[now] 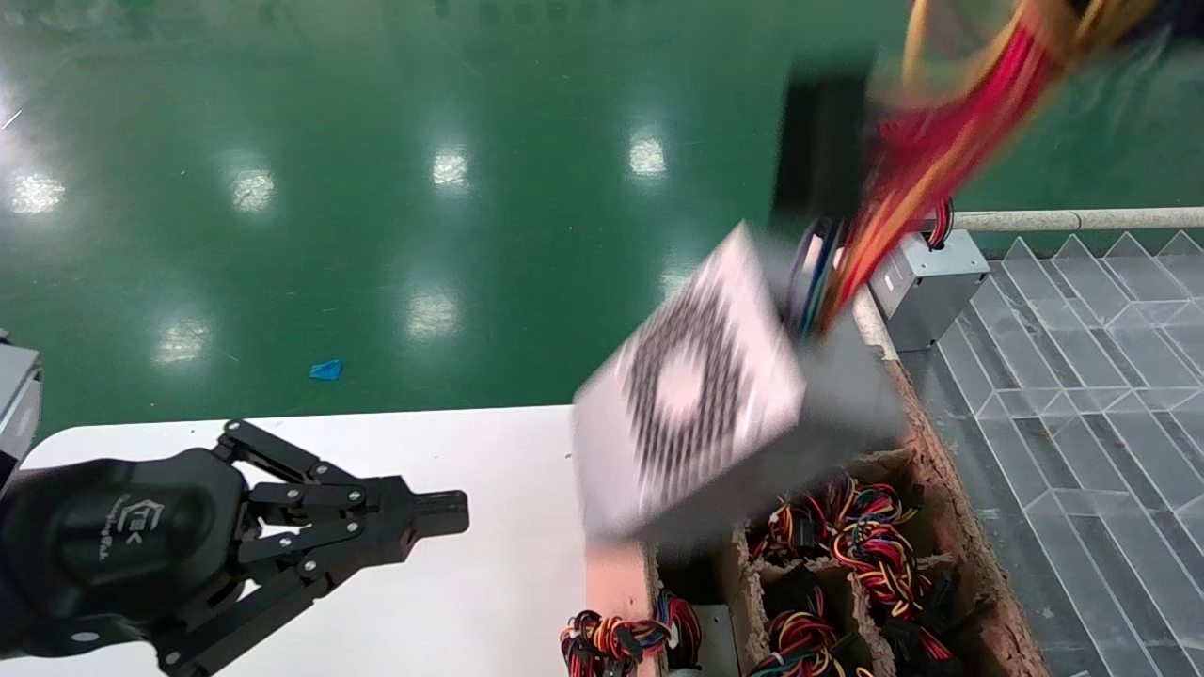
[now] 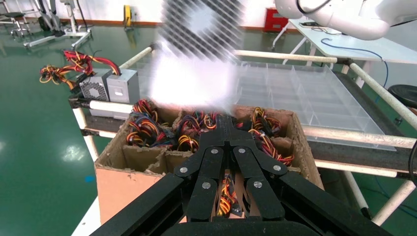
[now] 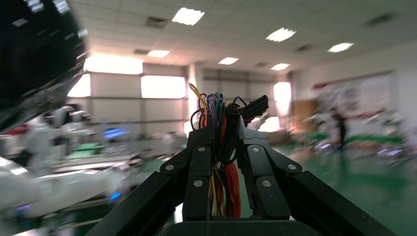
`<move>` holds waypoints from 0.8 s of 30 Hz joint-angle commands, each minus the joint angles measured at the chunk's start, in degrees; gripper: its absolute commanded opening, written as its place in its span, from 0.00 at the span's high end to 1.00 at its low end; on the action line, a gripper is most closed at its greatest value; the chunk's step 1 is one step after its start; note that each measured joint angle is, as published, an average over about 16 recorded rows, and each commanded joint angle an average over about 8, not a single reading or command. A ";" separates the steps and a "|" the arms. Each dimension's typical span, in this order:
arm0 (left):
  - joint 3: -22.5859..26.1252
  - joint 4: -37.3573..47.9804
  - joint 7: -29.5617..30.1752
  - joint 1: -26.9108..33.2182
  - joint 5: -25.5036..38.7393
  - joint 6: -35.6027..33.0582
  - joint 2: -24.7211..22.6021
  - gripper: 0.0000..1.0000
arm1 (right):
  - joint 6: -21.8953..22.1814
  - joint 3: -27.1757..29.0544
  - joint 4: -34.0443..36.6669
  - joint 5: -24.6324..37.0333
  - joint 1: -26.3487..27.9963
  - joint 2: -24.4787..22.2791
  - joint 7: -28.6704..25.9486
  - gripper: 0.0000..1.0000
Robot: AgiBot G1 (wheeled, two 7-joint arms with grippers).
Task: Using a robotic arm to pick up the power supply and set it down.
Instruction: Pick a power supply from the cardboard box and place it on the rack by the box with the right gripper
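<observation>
The power supply (image 1: 691, 395), a grey metal box with a perforated vent face, hangs tilted and blurred in the air above the cardboard box (image 1: 945, 470). Its fan of yellow, orange, red and black wires (image 1: 926, 155) runs up to the top right. In the right wrist view my right gripper (image 3: 223, 123) is shut on that wire bundle (image 3: 224, 189), with a black plug past its tips. The power supply (image 2: 196, 59) also shows blurred beyond my left gripper (image 2: 227, 120). My left gripper (image 1: 451, 512) is shut on nothing, low over the white table (image 1: 489, 602).
The cardboard box (image 2: 112, 155) has dividers and holds several wire bundles. A like grey box with a red cable (image 1: 926, 282) stands on the rack behind it. A clear compartment tray (image 1: 1082, 376) lies to the right. A blue scrap (image 1: 325, 369) lies on the green floor.
</observation>
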State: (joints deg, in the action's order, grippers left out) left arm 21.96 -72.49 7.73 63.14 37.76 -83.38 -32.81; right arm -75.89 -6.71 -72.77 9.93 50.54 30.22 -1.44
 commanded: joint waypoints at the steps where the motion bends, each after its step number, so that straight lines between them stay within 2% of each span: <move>1: 0.00 0.00 0.00 0.00 0.00 0.00 0.00 1.00 | 1.87 1.24 0.40 -0.80 1.26 0.46 1.35 1.00; 6: 0.00 0.00 0.00 0.00 0.00 0.00 0.00 1.00 | 7.39 2.54 2.42 1.05 2.49 -1.22 3.69 1.00; 11: 0.00 0.00 0.00 0.00 0.00 0.00 0.00 1.00 | 13.62 3.33 3.20 4.61 -0.10 -5.42 5.55 1.00; 16: 0.01 0.00 0.00 0.00 0.00 0.00 0.00 1.00 | 19.25 6.11 2.99 4.88 -6.12 -7.56 7.86 1.00; 24: 0.01 0.00 0.00 0.00 -0.01 0.00 0.00 1.00 | 24.20 15.84 2.66 0.06 -18.45 -5.48 13.67 1.00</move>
State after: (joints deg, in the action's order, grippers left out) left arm 21.97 -72.49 7.72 63.15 37.76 -83.38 -32.80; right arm -51.72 8.87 -70.42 10.36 32.36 24.71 11.71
